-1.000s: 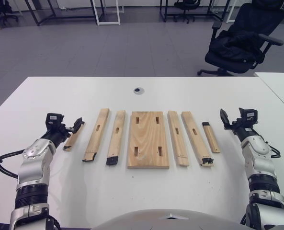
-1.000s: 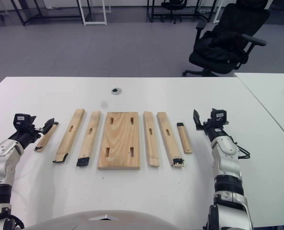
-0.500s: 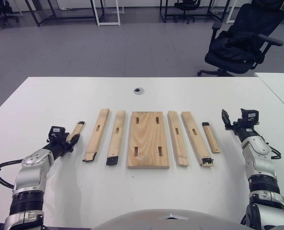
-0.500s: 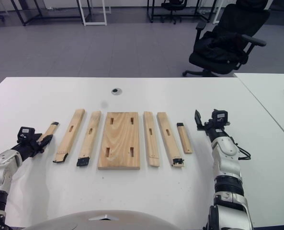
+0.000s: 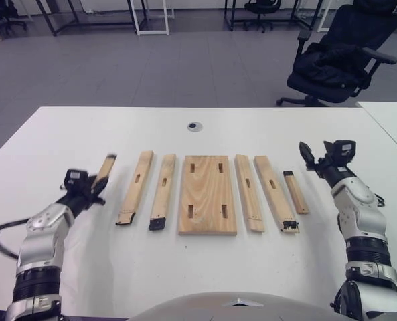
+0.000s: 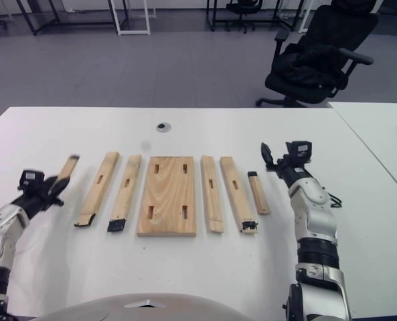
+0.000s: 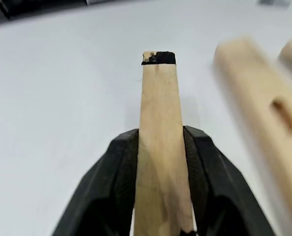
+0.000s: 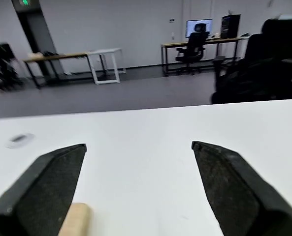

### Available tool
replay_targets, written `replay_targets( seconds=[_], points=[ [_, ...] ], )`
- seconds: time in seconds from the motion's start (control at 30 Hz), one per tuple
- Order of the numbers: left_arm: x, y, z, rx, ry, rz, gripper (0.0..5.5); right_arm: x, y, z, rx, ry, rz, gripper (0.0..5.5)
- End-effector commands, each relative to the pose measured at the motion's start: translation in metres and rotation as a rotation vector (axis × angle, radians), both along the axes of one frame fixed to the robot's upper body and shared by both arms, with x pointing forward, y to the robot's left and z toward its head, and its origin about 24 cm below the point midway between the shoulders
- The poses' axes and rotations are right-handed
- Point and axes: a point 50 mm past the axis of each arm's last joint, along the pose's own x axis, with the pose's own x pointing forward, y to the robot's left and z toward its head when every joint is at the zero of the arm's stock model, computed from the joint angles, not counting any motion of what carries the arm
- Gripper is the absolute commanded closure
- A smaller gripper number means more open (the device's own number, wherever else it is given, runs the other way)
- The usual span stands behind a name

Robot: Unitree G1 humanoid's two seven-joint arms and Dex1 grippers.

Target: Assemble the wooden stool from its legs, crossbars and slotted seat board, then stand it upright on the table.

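Note:
The slotted seat board (image 5: 207, 194) lies flat mid-table. Two legs (image 5: 136, 186) (image 5: 163, 190) lie to its left and two more (image 5: 248, 192) (image 5: 275, 200) to its right. My left gripper (image 5: 91, 189) is shut on the near end of a short crossbar (image 5: 104, 170), whose black-tipped far end points away from me. In the left wrist view the crossbar (image 7: 160, 147) sits clamped between the black fingers (image 7: 121, 167). A second short crossbar (image 5: 295, 192) lies at the far right. My right gripper (image 5: 313, 158) hovers open just beyond its far end, holding nothing.
A round cable grommet (image 5: 195, 126) sits in the table (image 5: 84, 127) behind the parts. A black office chair (image 5: 339, 53) stands beyond the far right corner. Another white table (image 5: 392, 120) adjoins on the right.
My left gripper drew back toward me, took the left crossbar's near end and raised its far end off the table. My right gripper shifted left toward the right crossbar.

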Motion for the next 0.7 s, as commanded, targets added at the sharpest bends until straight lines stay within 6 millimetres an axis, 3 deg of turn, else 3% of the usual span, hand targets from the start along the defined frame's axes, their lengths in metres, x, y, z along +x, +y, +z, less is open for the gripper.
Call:
replay_targets(
  seconds=[0.03, 0.13, 0.23, 0.37, 0.7],
  points=[
    [0.039, -0.103, 0.060, -0.034, -0.318, -0.343, 4.21, 0.009, 0.097, 0.084, 0.535, -0.153, 0.449, 1.48],
    [0.045, -0.158, 0.082, -0.053, -0.428, -0.508, 4.21, 0.005, 0.142, 0.106, 0.696, -0.133, 0.631, 1.48],
    [0.043, -0.186, 0.099, -0.060, -0.503, -0.600, 4.21, 0.004, 0.163, 0.110, 0.753, -0.076, 0.685, 1.48],
    [0.036, -0.189, 0.103, -0.060, -0.527, -0.627, 4.21, 0.008, 0.161, 0.103, 0.760, -0.036, 0.625, 1.48],
    [0.032, -0.193, 0.087, 0.019, -0.481, -0.649, 4.21, 0.007, 0.149, 0.103, 0.695, -0.052, 0.561, 3.32]
  ],
)
